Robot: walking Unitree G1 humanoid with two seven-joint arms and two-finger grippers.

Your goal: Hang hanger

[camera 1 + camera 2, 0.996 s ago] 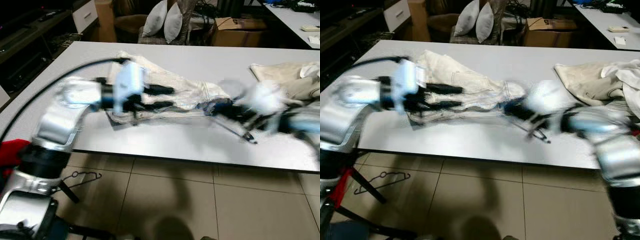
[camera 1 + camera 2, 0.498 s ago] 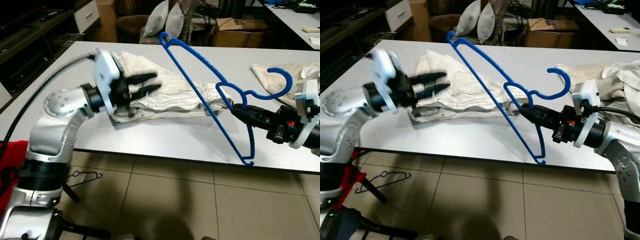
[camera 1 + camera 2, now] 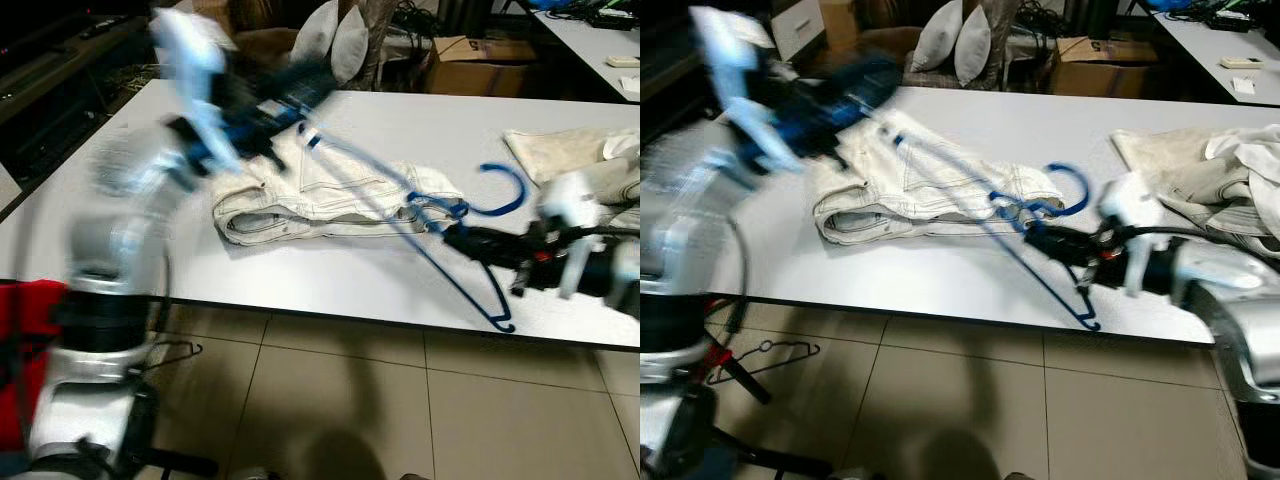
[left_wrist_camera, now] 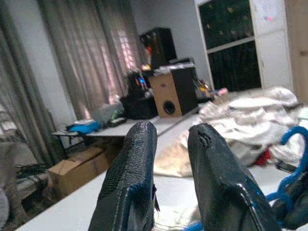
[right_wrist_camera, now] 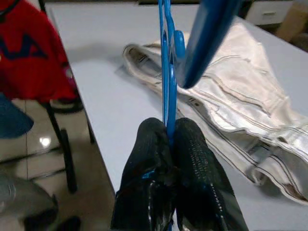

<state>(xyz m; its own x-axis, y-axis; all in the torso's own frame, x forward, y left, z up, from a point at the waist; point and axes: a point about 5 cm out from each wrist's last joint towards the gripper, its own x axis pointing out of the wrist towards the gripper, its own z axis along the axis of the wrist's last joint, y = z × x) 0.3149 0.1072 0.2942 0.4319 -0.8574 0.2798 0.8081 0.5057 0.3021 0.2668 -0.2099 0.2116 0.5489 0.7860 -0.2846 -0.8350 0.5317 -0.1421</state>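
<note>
A blue plastic hanger (image 3: 425, 235) slants low over the white table (image 3: 330, 275), its hook (image 3: 503, 190) to the right and one end past the front edge. My right gripper (image 3: 455, 238) is shut on the hanger's neck; in the right wrist view the fingers (image 5: 190, 144) pinch the blue bar (image 5: 167, 91). Folded cream trousers (image 3: 320, 195) lie on the table under the hanger. My left gripper (image 3: 310, 82) is blurred, raised above the trousers' far end. In the left wrist view its fingers (image 4: 134, 168) stand apart, open, with nothing between them.
A heap of cream clothes (image 3: 585, 150) lies at the table's right. Behind the table are pillows (image 3: 330, 40) and a cardboard box (image 3: 470, 50). A black wire hanger (image 3: 165, 350) lies on the tiled floor, beside a red cloth (image 3: 20, 300) on a stand.
My left arm has swung up and back off the trousers. The hanger has tipped lower towards the table, still held by the right gripper.
</note>
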